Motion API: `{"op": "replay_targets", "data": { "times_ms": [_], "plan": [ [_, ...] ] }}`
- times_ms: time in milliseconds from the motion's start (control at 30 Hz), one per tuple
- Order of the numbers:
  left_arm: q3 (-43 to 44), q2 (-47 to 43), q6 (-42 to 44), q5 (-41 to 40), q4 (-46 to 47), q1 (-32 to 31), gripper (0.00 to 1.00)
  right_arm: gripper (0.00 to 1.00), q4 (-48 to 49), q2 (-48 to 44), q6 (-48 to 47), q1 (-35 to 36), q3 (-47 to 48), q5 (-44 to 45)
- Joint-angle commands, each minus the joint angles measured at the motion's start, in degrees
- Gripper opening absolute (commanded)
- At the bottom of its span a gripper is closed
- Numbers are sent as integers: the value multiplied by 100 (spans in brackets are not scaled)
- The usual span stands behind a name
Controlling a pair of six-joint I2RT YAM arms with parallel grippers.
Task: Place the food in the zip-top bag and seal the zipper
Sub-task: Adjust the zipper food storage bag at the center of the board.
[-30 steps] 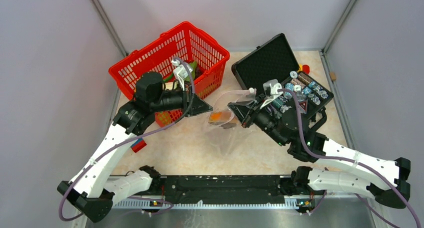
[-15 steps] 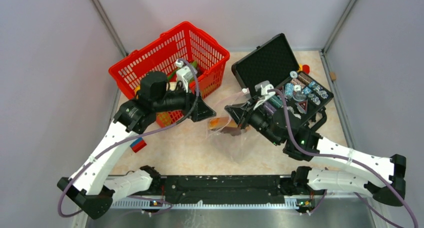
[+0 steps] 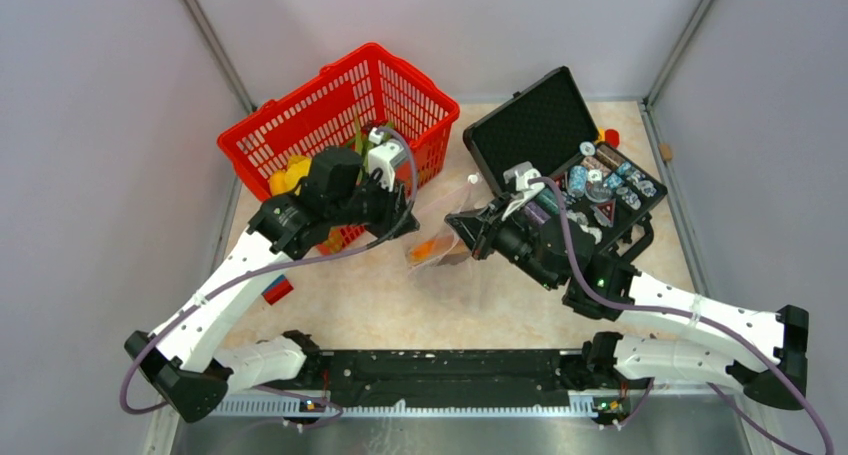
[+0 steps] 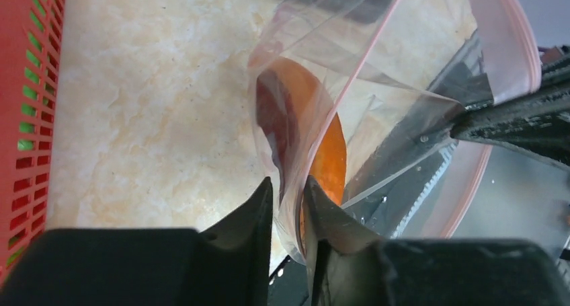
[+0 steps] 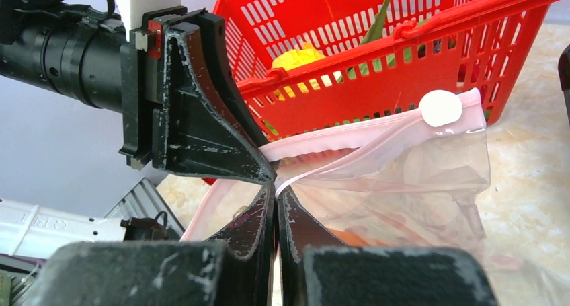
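1. Two sets of fingers meet at the zip-top bag (image 3: 447,237), held over the table (image 3: 380,295) between the arms
2. Right fingers (image 5: 275,192) are clenched on the zipper (image 5: 349,141), whose long axis runs away to the white slider (image 5: 440,107)
3. Left fingers (image 4: 267,197) straddle the bag's wall with a narrow gap; only their wrist view shows this film, and whether they truly pinch it I cannot tell
4. Remaining food (image 3: 285,178) sits in the basket (image 3: 300,125), nearer the left arm

Beige marbled worktop (image 3: 380,300): red mesh basket (image 3: 400,100) far left; open black case (image 3: 530,125) far right; red-and-blue block (image 3: 277,289) near left.
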Motion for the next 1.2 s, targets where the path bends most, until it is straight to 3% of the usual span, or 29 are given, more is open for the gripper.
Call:
{"op": "replay_targets", "data": {
  "times_ms": [0, 33, 67, 200, 267, 367, 433, 500, 600, 667, 733, 800, 867, 967, 1000, 1067, 1100, 1167],
  "plan": [
    [28, -29, 123, -298, -8, -20, 16, 0, 373, -24, -69, 52, 161, -284],
    [60, 18, 117, -233, 11, -24, 5, 0, 337, -14, -194, 52, 186, -406],
    [158, 91, 103, -49, 33, -25, 0, 0, 266, -20, -373, 54, 237, -588],
    [1016, 171, -68, 1068, 290, -103, 0, 0, -312, -266, -1432, 49, 802, -1583],
    [1218, -19, -206, 1100, 719, -122, 0, 0, -452, -479, -1738, 49, 997, -1829],
    [1172, -128, -38, 343, 679, -115, 0, 0, -455, -723, -1867, 52, 764, -671],
    [1400, 172, -54, -53, 239, -113, 0, 0, -1281, -565, -1677, 52, 975, 704],
    [1780, 315, -159, 704, 71, -148, 0, 0, -1599, -603, -1364, 50, 1227, 688],
    [1656, 61, -169, 466, 531, -206, 0, 0, 79, -1311, -1198, 57, 241, -404],
    [1757, 147, -82, 164, 357, -209, 0, 0, 831, -1696, -1411, 54, -429, -476],
    [2192, 306, -160, 932, 288, -209, 0, 0, -427, -1339, -1235, 50, 146, 749],
    [2133, 249, -417, 2159, 996, -241, 0, 0, -2244, -732, -531, 49, 1161, 2228],
    [1853, 178, -785, 2798, 1878, -238, 0, 0, -2529, -542, -680, 56, 1424, 2346],
    [1908, 423, -563, 2288, 1300, -242, 0, 0, -1017, -905, -1617, 53, 692, 15],
    [1954, 490, -519, 2267, 1163, -244, 0, 0, -609, -989, -1500, 57, 461, 187],
    [1885, 415, -482, 2084, 1118, -254, 0, 0, -433, -1044, -923, 53, 366, 1760],
    [1817, 321, -367, 1543, 943, -253, 0, 0, -736, -1033, -756, 54, 470, 2364],
    [1603, 356, -121, 283, 491, -227, 0, 0, -904, -1089, -816, 51, 667, 2387]
  ]
}}
